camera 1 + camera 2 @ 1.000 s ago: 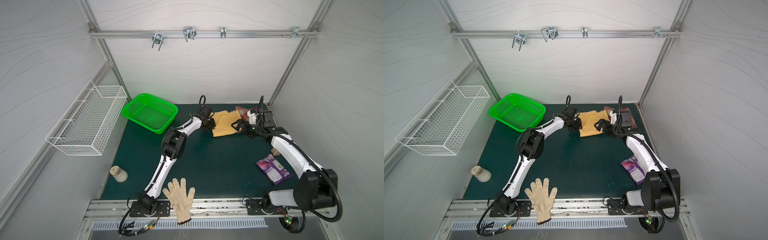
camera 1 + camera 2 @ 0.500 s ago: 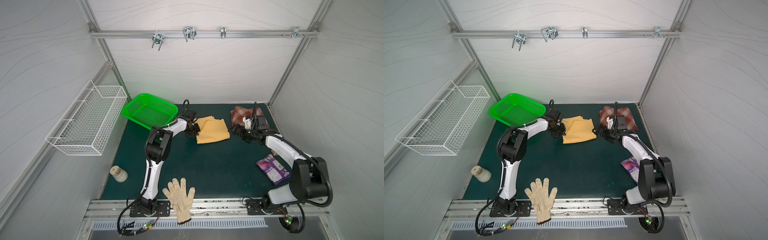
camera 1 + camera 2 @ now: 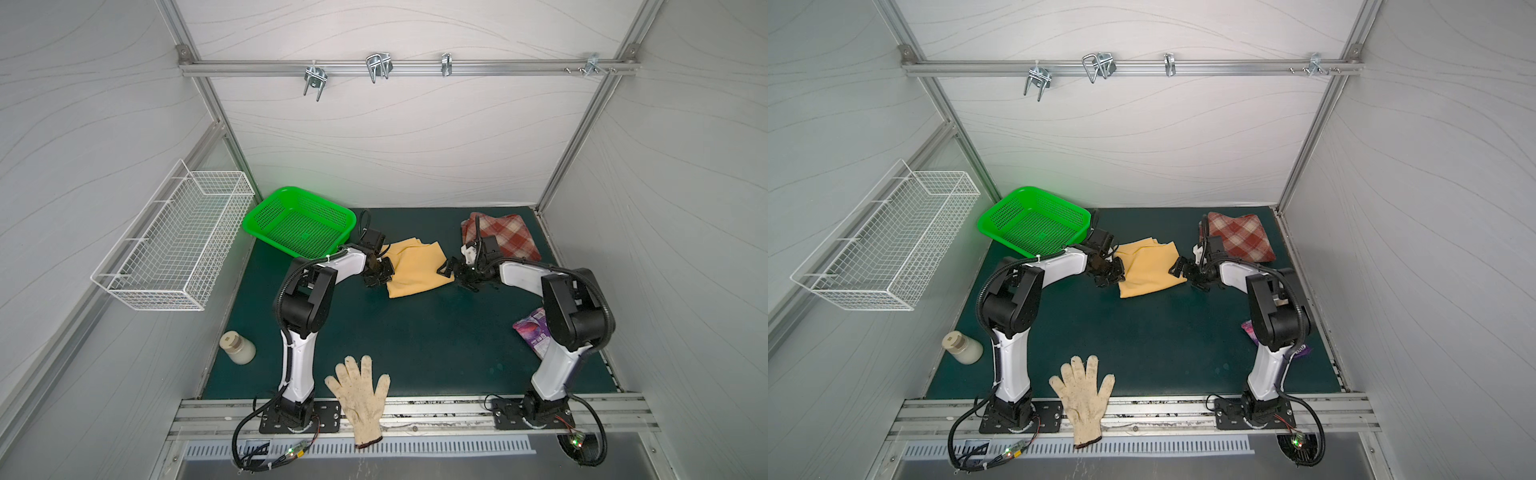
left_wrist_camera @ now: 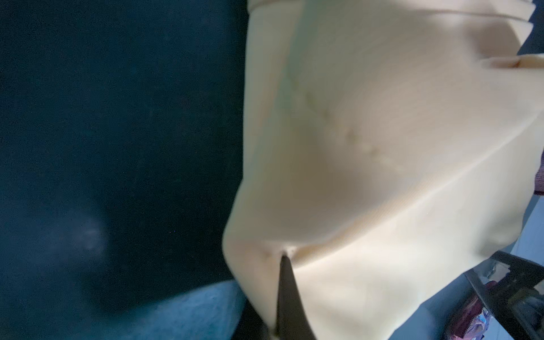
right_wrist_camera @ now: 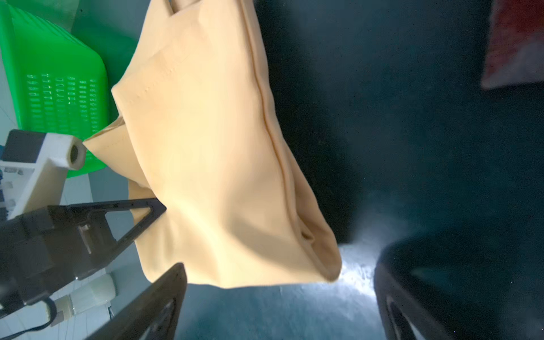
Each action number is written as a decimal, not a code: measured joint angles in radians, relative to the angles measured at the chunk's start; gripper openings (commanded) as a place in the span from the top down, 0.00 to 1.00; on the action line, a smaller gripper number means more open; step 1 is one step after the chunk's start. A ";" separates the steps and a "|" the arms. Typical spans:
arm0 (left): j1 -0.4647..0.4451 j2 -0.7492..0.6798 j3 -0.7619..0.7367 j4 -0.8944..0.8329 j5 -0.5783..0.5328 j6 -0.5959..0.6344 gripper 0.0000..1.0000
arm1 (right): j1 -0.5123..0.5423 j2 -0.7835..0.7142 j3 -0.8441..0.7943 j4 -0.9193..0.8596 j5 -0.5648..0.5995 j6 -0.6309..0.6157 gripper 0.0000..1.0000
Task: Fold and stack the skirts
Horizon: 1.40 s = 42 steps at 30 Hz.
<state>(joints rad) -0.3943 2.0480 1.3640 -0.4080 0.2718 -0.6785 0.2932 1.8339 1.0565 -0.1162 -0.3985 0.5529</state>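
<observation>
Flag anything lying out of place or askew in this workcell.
The work glove hangs over the front edge of the mat onto the metal rail. A small bottle sits on the mat at the left. The mustard skirt lies crooked, its layers uneven.

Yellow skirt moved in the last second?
Yes: the yellow skirt went left, away from the plaid skirt, toward the green basket.

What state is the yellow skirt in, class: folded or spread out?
Folded: the yellow skirt is a compact bundle, with several layered edges stacked at its far end.
</observation>
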 measured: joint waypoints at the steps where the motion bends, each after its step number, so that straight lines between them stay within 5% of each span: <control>1: 0.000 0.000 -0.002 0.004 0.000 0.000 1.00 | 0.000 0.010 0.008 0.006 0.002 0.001 0.03; 17: 0.004 -0.007 -0.020 0.028 0.008 -0.001 1.00 | 0.035 0.088 0.070 0.064 -0.005 0.028 0.18; 20: 0.004 -0.007 -0.020 0.029 0.008 -0.001 1.00 | 0.036 0.095 0.074 0.063 -0.002 0.031 0.28; 24: 0.004 -0.007 -0.021 0.030 0.008 -0.001 1.00 | 0.037 0.131 0.101 0.053 -0.003 0.034 0.60; 33: 0.009 -0.011 -0.036 0.050 0.022 -0.002 1.00 | 0.038 0.183 0.156 0.004 -0.007 0.025 0.99; 38: 0.010 -0.022 -0.053 0.069 0.022 -0.002 0.98 | 0.048 0.198 0.237 -0.112 0.032 -0.031 1.00; 42: 0.010 -0.030 -0.062 0.074 0.024 0.004 0.74 | 0.068 0.210 0.344 -0.244 0.121 -0.108 1.00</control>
<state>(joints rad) -0.3840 2.0178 1.3018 -0.3336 0.2958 -0.6746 0.3611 2.0438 1.4006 -0.3603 -0.2775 0.4454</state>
